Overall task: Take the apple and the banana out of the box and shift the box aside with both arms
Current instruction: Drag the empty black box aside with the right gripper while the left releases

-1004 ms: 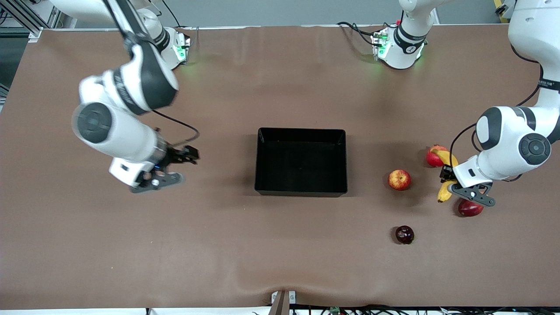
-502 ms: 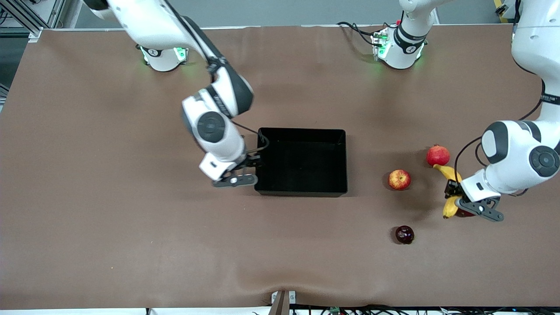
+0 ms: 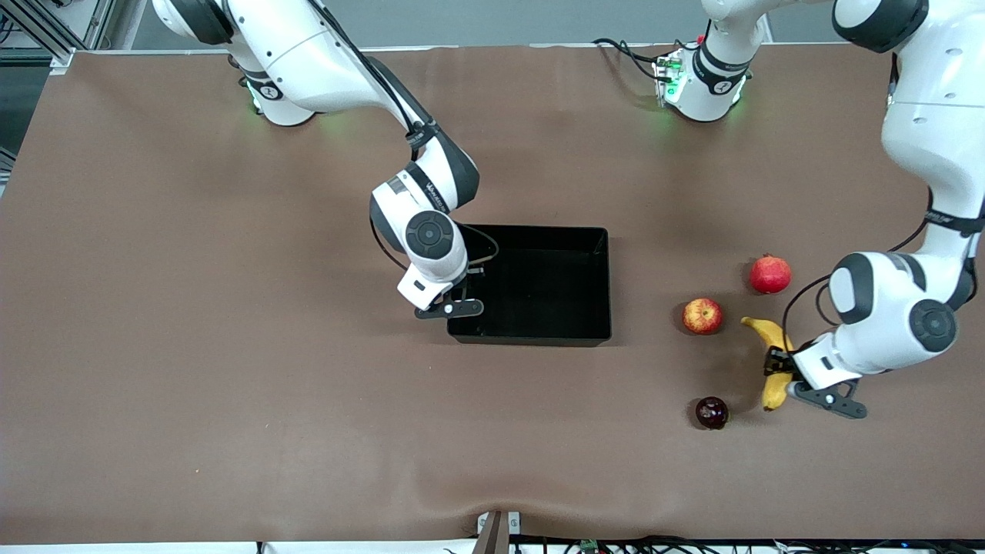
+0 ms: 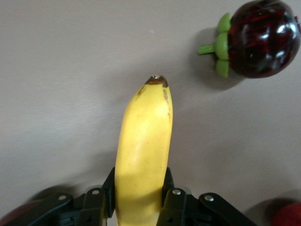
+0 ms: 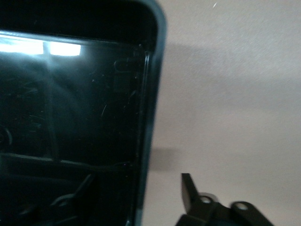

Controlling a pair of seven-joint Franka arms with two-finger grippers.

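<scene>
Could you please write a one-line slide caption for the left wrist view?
Left end effector shut on the banana, held above the brown table near a small dark maroon fruit.

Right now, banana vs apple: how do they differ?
The banana is long, curved and plain yellow; the apple is small, round, red-and-yellow. The banana is clamped in the left gripper; the apple sits free on the table, nearer the black box. Neither is in the box.

Right gripper [image 3: 459, 298] swung in from the open table at 9 o'clock of the black bin [image 3: 539, 327], now straddling the bin's wall at the right arm's end. Left gripper [image 3: 779, 368] carried the banana [image 3: 772, 362] from beside the pomegranate [image 3: 770, 275] toward 6 o'clock, near the dark maroon fruit [image 3: 712, 412].
</scene>
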